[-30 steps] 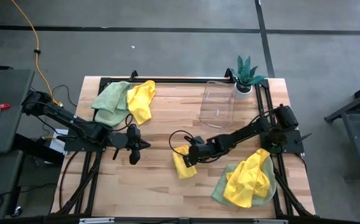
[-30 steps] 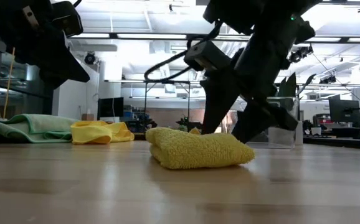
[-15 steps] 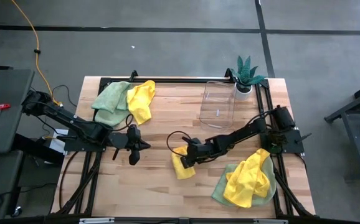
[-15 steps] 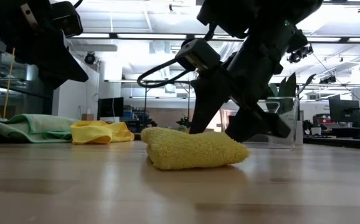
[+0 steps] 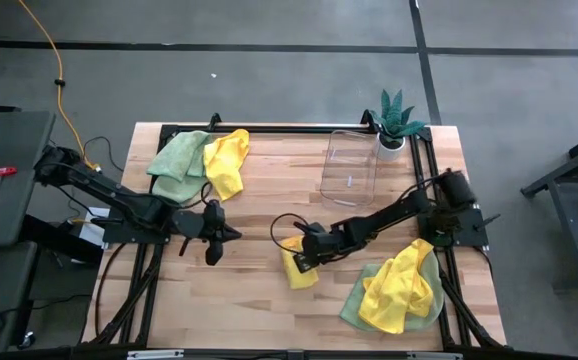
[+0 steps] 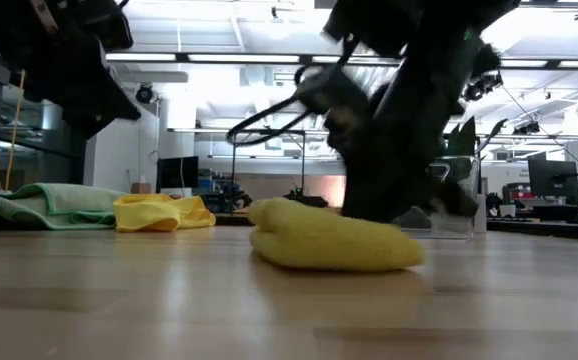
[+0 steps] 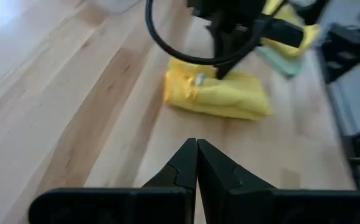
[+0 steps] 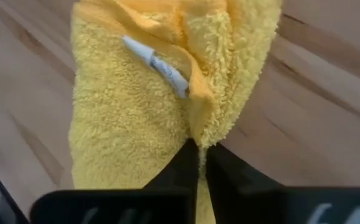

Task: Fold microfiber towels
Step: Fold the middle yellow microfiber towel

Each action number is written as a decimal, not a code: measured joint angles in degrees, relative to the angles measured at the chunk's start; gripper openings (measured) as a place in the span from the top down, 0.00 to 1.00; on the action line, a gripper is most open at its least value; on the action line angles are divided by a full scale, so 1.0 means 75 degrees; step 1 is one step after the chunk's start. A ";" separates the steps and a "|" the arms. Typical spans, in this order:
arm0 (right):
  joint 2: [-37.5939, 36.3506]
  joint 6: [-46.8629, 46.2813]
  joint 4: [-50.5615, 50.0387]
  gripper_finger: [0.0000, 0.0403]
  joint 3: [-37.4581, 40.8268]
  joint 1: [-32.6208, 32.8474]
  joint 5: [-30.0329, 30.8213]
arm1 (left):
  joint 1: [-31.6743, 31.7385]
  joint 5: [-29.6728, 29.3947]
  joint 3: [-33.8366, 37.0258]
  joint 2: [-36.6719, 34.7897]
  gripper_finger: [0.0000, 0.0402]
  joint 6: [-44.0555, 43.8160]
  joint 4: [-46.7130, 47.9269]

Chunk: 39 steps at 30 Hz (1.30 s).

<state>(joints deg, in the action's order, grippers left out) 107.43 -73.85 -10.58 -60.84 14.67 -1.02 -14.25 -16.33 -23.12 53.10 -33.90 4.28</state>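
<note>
A folded yellow microfiber towel [image 5: 299,268] [image 6: 334,240] [image 7: 220,93] [image 8: 130,112] lies on the wooden table near its middle, a white tag [image 8: 158,65] showing on top. My right gripper [image 5: 307,256] [image 8: 200,163] is shut on it, coming from the table's right. To the towel's left, my left gripper [image 5: 231,233] [image 7: 197,146] hovers shut, holding nothing and pointing toward the towel. In the low view my right arm [image 6: 399,130] is a blur behind the towel. My right gripper pinches a folded edge of the yellow towel [image 8: 200,130] between its two fingers [image 8: 181,167]. They slant down at it from the table's right side. The edge looks several layers thick. The towel rests on the table, still folded.
A heap of green and yellow towels [image 5: 197,160] lies at the far left, another [image 5: 399,288] at the near right beside my right arm. A clear plastic container [image 5: 349,165] and a small potted plant [image 5: 397,120] stand at the far right.
My right gripper has shut and taken hold of the folded yellow towel's edge. The towel has shifted a little toward the table's right and stays folded on the wood.
</note>
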 joint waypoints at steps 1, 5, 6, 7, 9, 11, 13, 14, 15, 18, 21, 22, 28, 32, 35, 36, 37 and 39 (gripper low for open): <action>-0.0214 0.0153 -0.0101 0.99 0.0000 0.0003 -0.0011 | 0.0021 0.0094 -0.0061 -0.0098 1.00 0.0126 0.0041; -0.1177 0.0699 -0.0769 0.99 -0.0017 -0.0057 -0.0058 | 0.0173 0.0114 -0.0253 -0.0581 1.00 0.0550 0.0291; -0.1446 0.0762 -0.0854 0.99 -0.0014 -0.0079 -0.0053 | 0.0232 0.0096 -0.0278 -0.0722 1.00 0.0640 0.0291; -0.1743 0.0820 -0.0993 1.00 -0.0014 -0.0116 -0.0025 | 0.0294 0.0095 -0.0303 -0.0851 1.00 0.0709 0.0287; -0.2344 0.0953 -0.1031 1.00 -0.0014 -0.0202 0.0104 | 0.0410 0.0092 -0.0309 -0.1089 1.00 0.0747 0.0296; -0.2900 0.1063 -0.1145 1.00 -0.0017 -0.0322 0.0316 | 0.0540 0.0092 -0.0309 -0.1308 1.00 0.0748 0.0323; -0.3472 0.1169 -0.1345 1.00 -0.0017 -0.0530 0.0724 | 0.0629 0.0089 -0.0309 -0.1467 1.00 0.0748 0.0317; -0.3771 0.1276 -0.1456 1.00 -0.0017 -0.0661 0.0949 | 0.0664 0.0072 -0.0309 -0.1536 1.00 0.0748 0.0323; -0.4060 0.1404 -0.1602 1.00 -0.0017 -0.0801 0.1176 | 0.0692 0.0064 -0.0311 -0.1581 1.00 0.0748 0.0298; -0.4850 0.1738 -0.2137 1.00 -0.0017 -0.1312 0.1632 | 0.0741 0.0066 -0.0309 -0.1648 1.00 0.0749 0.0317; -0.5509 0.2030 -0.2949 1.00 -0.0017 -0.1941 0.1761 | 0.0750 0.0066 -0.0309 -0.1656 1.00 0.0748 0.0316; -0.5677 0.2122 -0.3239 1.00 -0.0018 -0.2156 0.1785 | 0.0750 0.0066 -0.0309 -0.1652 1.00 0.0748 0.0314; -0.6207 0.2925 -0.4127 1.00 -0.0020 -0.3654 0.1635 | 0.0750 -0.0053 -0.0309 -0.1652 1.00 0.0749 0.0314; -0.6187 0.3554 -0.4344 1.00 -0.0020 -0.4764 0.1304 | 0.0750 -0.0124 -0.0309 -0.1652 1.00 0.0748 0.0314; -0.5920 0.4041 -0.4423 1.00 -0.0020 -0.5441 0.0925 | 0.0750 -0.0127 -0.0309 -0.1652 1.00 0.0740 0.0314; -0.5813 0.4187 -0.4413 1.00 -0.0020 -0.5615 0.0777 | 0.0750 -0.0131 -0.0309 -0.1652 1.00 0.0725 0.0314; -0.5715 0.4308 -0.4360 1.00 -0.0020 -0.5761 0.0639 | 0.0750 -0.0133 -0.0309 -0.1652 1.00 0.0691 0.0313; -0.5514 0.4513 -0.4122 1.00 -0.0020 -0.5981 0.0348 | 0.0750 -0.0133 -0.0309 -0.1652 1.00 0.0642 0.0311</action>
<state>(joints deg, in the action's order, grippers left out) 66.07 -40.00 -41.49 -60.99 -30.18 1.59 -8.62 -17.33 -25.43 40.71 -29.09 6.61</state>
